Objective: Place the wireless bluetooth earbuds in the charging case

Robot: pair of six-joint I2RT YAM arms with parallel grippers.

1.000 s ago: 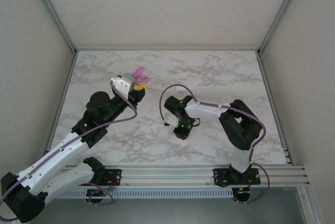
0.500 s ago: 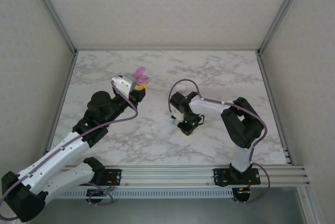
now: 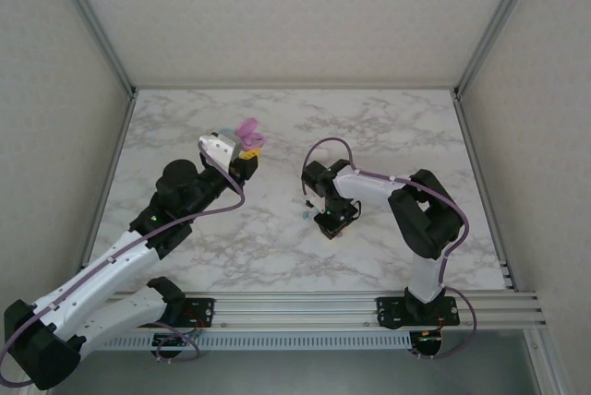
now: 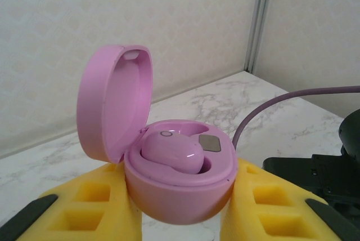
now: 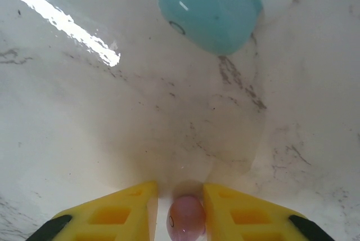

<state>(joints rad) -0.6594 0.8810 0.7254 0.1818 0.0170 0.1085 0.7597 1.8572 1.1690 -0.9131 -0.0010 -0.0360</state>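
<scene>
Earbud (image 5: 187, 221) (pink) between narrow right jaws, slight gap; left jaws clamp charging case (image 4: 180, 179).

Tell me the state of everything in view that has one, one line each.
pink charging case: lid open, clamped in left gripper
seated pink earbud: docked in the case
loose pink earbud: between the fingers of the right gripper, grip unclear
teal earbud: lying free on table

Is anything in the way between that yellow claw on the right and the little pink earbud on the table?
Nothing visible. The pink earbud lies on the marble between the fingers of the right gripper; the teal earbud sits farther ahead, clear of them.
</scene>
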